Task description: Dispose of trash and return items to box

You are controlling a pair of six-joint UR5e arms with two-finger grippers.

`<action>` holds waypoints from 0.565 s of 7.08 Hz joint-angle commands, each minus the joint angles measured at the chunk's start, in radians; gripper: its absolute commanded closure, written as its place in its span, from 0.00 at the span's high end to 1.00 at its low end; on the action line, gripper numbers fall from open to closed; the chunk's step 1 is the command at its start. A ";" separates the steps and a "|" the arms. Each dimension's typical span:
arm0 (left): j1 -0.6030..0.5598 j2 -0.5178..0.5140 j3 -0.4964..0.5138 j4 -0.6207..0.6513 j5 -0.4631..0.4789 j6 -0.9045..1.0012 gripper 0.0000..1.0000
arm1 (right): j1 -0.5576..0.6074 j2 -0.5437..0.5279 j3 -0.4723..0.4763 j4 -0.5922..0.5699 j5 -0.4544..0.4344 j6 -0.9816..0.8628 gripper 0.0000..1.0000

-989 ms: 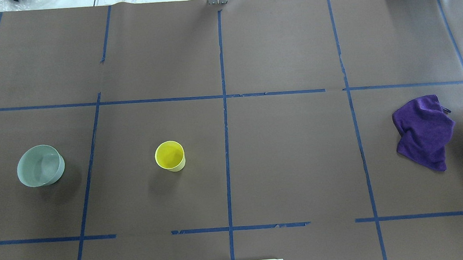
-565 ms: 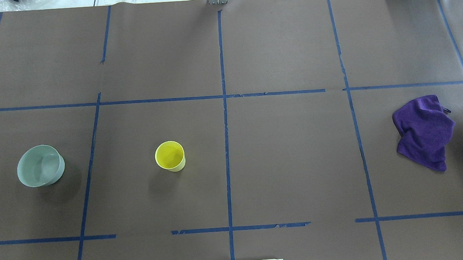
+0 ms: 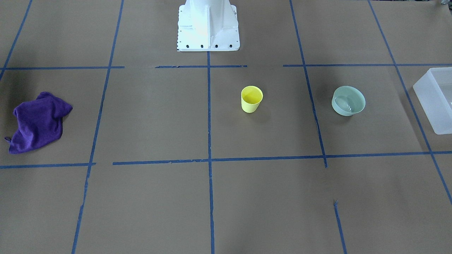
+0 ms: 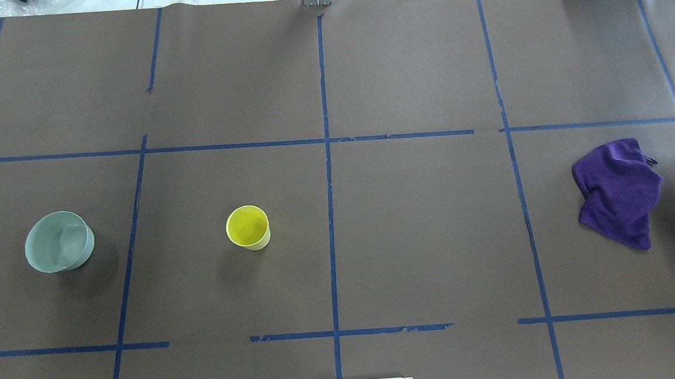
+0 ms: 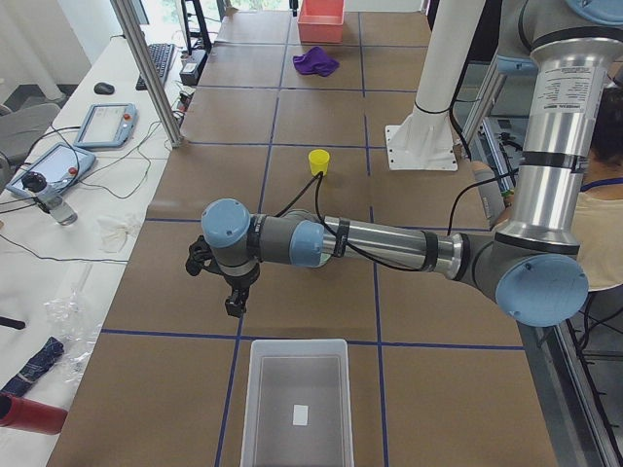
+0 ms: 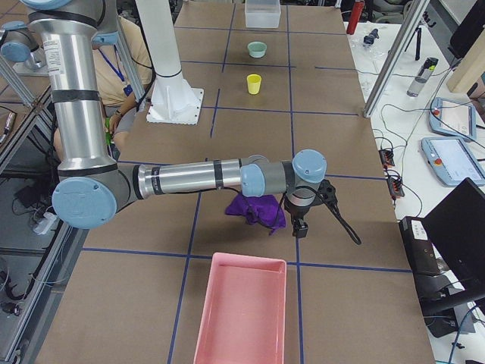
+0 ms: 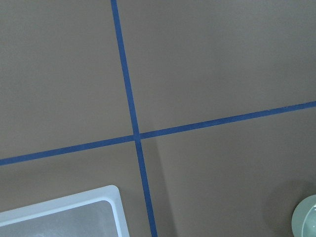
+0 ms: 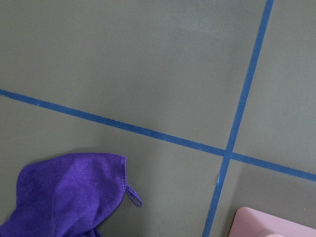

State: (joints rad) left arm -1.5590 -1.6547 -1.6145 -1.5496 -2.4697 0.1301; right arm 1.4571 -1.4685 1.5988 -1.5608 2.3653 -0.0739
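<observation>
- The frosted box (image 3: 428, 106) is sitting at the right edge of the front-facing view.
- The left gripper (image 5: 234, 304) is hovering near it. Its opening cannot be told, nor can that of the right gripper (image 6: 301, 226).
- The mint bowl (image 4: 59, 241) is showing in the left wrist view's lower right corner.
- The yellow cup (image 4: 248, 227) is standing upright, left of centre overhead.

the surface (image 4: 422, 225) wears matt brown paper; the cup (image 4: 248, 227) and bowl (image 4: 58, 242) are smooth plastic, the box (image 5: 298, 404) frosted translucent plastic, the cloth (image 4: 619, 193) soft napped fabric.
</observation>
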 commanded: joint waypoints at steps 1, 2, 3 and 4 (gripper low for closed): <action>0.025 0.015 -0.039 -0.014 -0.119 -0.006 1.00 | -0.004 -0.001 -0.002 0.002 0.003 -0.003 1.00; 0.109 0.013 -0.086 -0.010 -0.109 -0.070 1.00 | -0.004 -0.001 0.000 0.004 0.003 -0.003 1.00; 0.216 0.007 -0.155 -0.038 -0.021 -0.224 1.00 | -0.004 -0.004 0.000 0.002 0.005 -0.003 1.00; 0.323 0.006 -0.213 -0.134 0.070 -0.354 1.00 | -0.004 -0.004 0.000 0.002 0.005 -0.003 1.00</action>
State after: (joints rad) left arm -1.3624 -1.6459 -1.7548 -1.6006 -2.4965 -0.0677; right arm 1.4528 -1.4715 1.5982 -1.5581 2.3695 -0.0766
